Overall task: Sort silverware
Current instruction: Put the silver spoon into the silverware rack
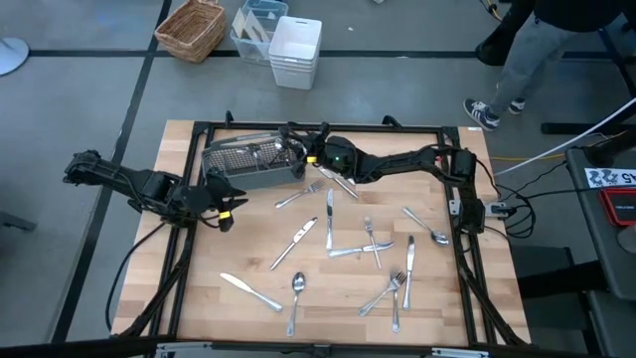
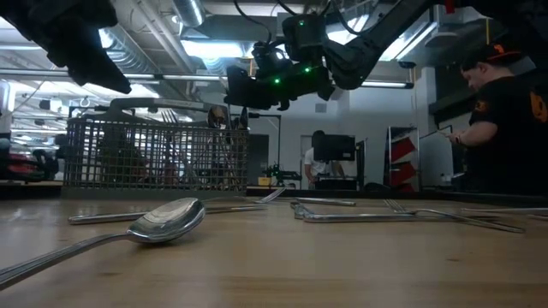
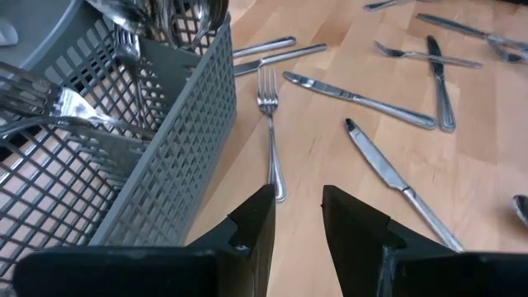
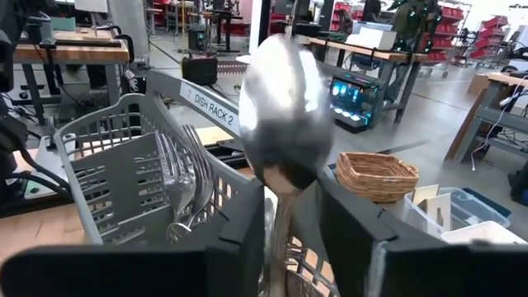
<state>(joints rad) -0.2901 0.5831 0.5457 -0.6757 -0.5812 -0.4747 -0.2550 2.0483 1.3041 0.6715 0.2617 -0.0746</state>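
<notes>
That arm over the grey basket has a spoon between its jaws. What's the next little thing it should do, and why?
Probably lift the right gripper straight up and away. Its jaws stand apart around the spoon, bowl up, above the caddy where other pieces already stand, so the spoon seems released; loose silverware waits on the table.

Our right arm reaches in from the table's right edge across the far side, elbow bent, wrist nearly level. Right gripper [image 1: 316,151] sits near the far edge, approx. mid-table; its fingers [image 4: 247,223] stand apart w/ a spoon bowl upright between them. Left arm comes from the left edge, stretched low. Left gripper [image 1: 231,206] hovers w/ fingers [image 3: 257,219] parted, nothing between.
</notes>
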